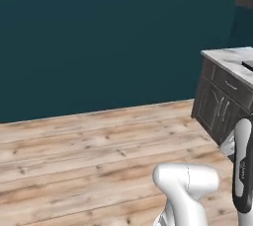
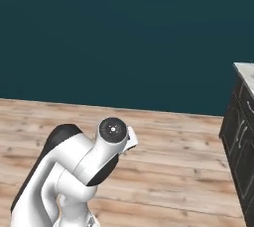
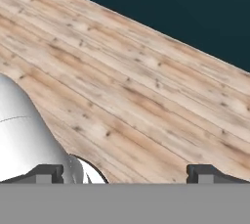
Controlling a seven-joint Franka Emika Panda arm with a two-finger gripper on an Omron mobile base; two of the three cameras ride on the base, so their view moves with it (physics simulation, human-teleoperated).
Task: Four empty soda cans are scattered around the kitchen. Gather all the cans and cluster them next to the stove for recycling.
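Observation:
The soda cans are out of view. In the hand view my gripper (image 3: 125, 173) is open, its two dark fingertips (image 3: 49, 171) standing far apart at the bottom with nothing between them, over bare wooden floor (image 3: 136, 86). A dark flat slab (image 1: 248, 64) lies on the countertop at the right edge of the left base view; I cannot tell whether it is the stove. The arm is folded low in front of the base.
A dark cabinet (image 1: 220, 104) with a light stone countertop (image 1: 227, 56) stands at the right, also at the right edge of the right base view as the cabinet (image 2: 243, 146). A teal wall (image 1: 99, 37) closes the far side. Wooden floor (image 1: 74, 146) spreads in front.

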